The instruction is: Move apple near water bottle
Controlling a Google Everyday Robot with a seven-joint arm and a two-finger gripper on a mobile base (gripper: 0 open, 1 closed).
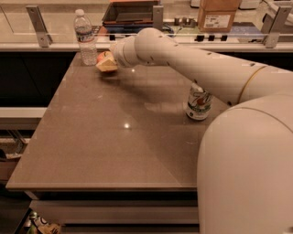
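The water bottle (85, 39), clear with a white cap, stands upright at the table's far left corner. The red-orange apple (100, 58) is just to the right of the bottle, close to its base and low over the table. My gripper (106, 63) is at the apple, with its tan fingers (109, 66) opening around it and covering most of it. My arm reaches in from the right across the far part of the table.
A green-and-white soda can (199, 103) stands on the brown table (114, 146) at the right, partly behind my arm. Behind the table are a rail, a dark tray (130, 13) and a cardboard box (219, 13). My body fills the lower right.
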